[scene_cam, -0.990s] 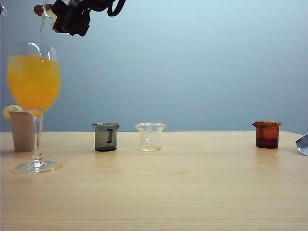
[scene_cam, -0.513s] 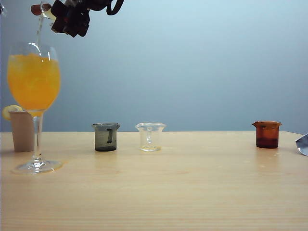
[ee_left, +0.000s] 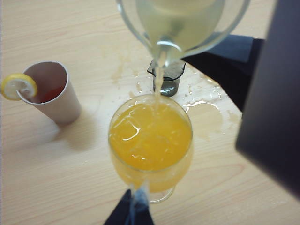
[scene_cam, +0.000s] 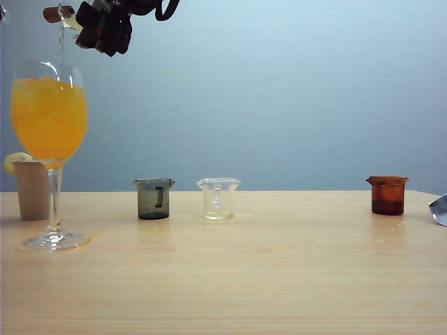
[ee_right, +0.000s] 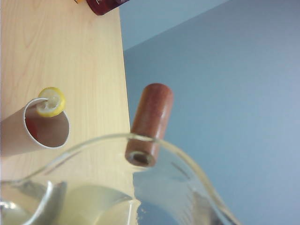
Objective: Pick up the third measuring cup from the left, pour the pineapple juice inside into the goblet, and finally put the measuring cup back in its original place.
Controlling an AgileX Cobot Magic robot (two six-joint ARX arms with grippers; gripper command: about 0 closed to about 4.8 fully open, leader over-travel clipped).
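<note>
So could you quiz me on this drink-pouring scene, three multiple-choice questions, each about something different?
1. Where is the right pincer?
A. Above the goblet
B. By the amber cup
C. Resting on the table

2. How many small cups stand in a row on the table, leaving out the beige cup?
A. One
B. Three
C. Five

3. What is the measuring cup doing?
A. Standing upright
B. Lying empty
C. Tilted, pouring

Answers:
1. A: it holds the measuring cup high over the goblet.
2. B: grey cup, clear flared cup, amber cup.
3. C: a stream of pale pineapple juice falls into the goblet.
</note>
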